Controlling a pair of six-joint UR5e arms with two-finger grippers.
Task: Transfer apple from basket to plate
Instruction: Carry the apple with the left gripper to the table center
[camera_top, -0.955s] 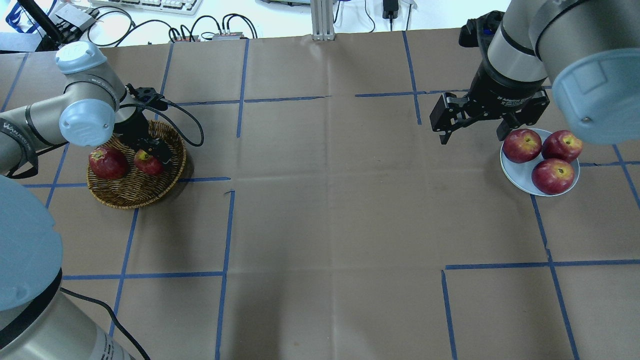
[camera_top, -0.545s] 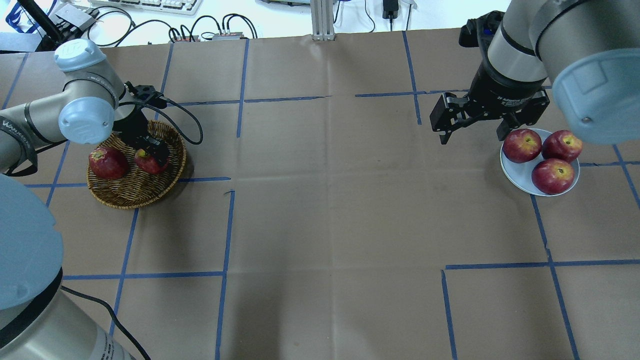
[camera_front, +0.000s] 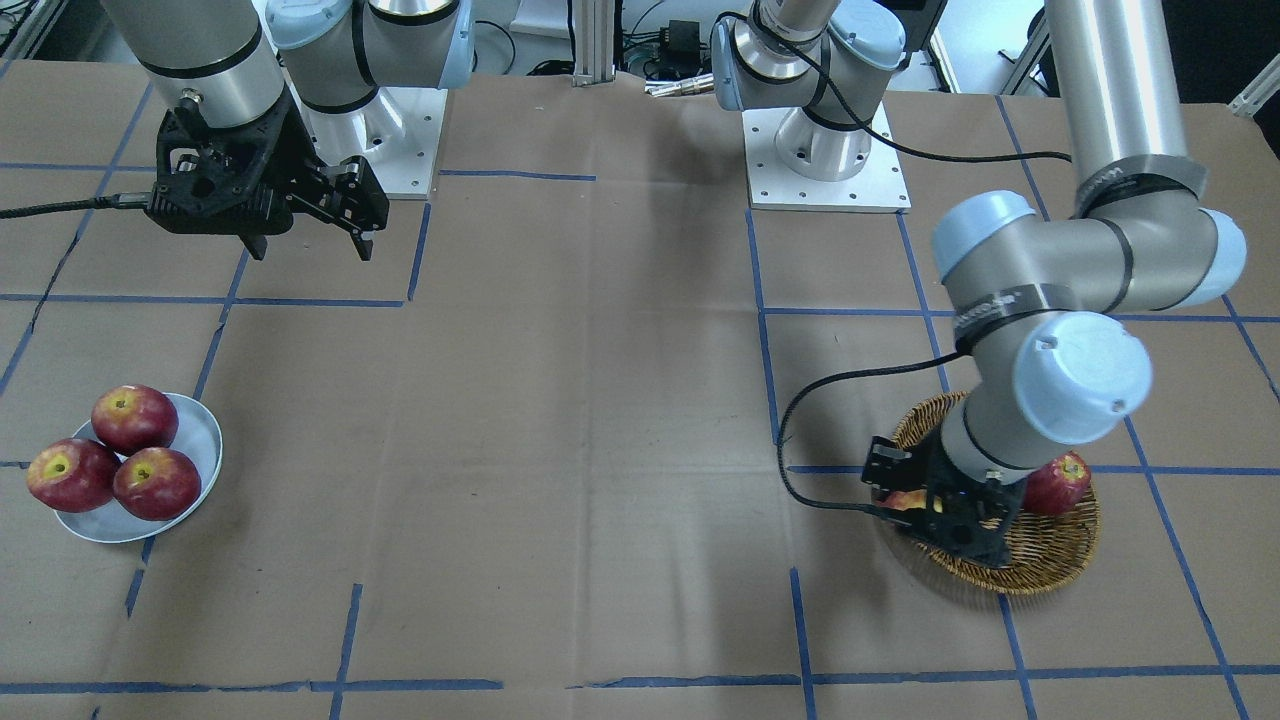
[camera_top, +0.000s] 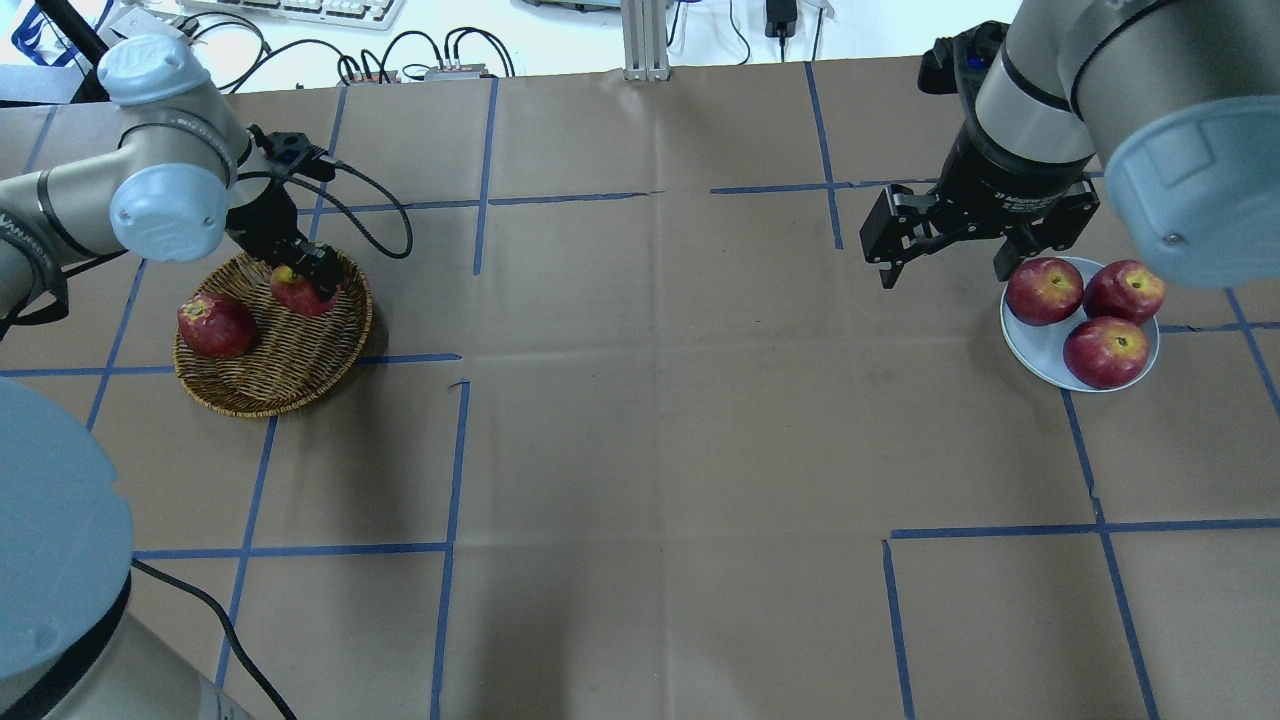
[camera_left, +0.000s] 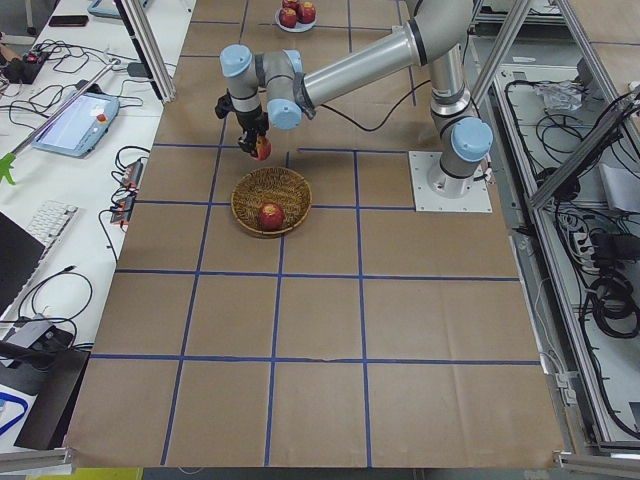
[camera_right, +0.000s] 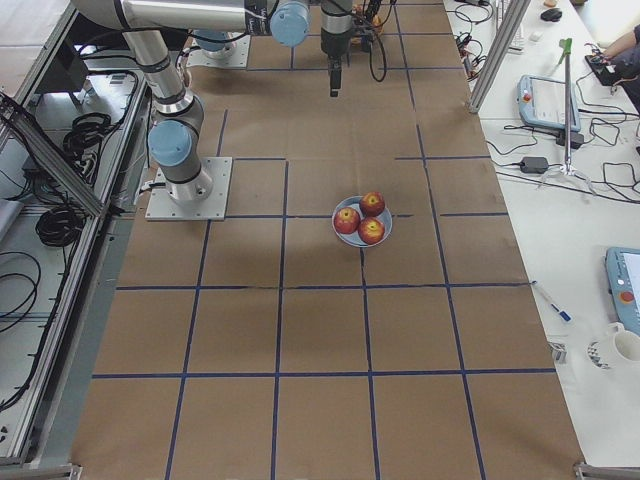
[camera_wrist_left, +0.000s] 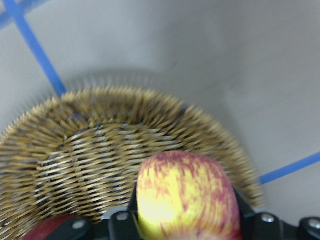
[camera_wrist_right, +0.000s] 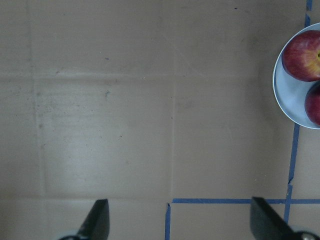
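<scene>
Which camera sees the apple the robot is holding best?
The left wrist view: the apple is close, yellow with red streaks. Overhead it is small and partly covered. The front view hides most of it. The left side view shows it tiny.

apple (camera_wrist_left: 186, 195) cut off below, plate (camera_wrist_right: 287, 102) cropped right

1. The silver-grey left arm (camera_top: 60, 215) with pale blue joint caps is bent at the elbow. Its black two-finger left gripper (camera_top: 305, 288) points down, jaws clamped on a red-and-yellow streaked apple (camera_wrist_left: 182, 195).
2. The right arm (camera_top: 1040, 90) holds its black right gripper (camera_top: 944, 272) pointing down, jaws spread wide.
</scene>
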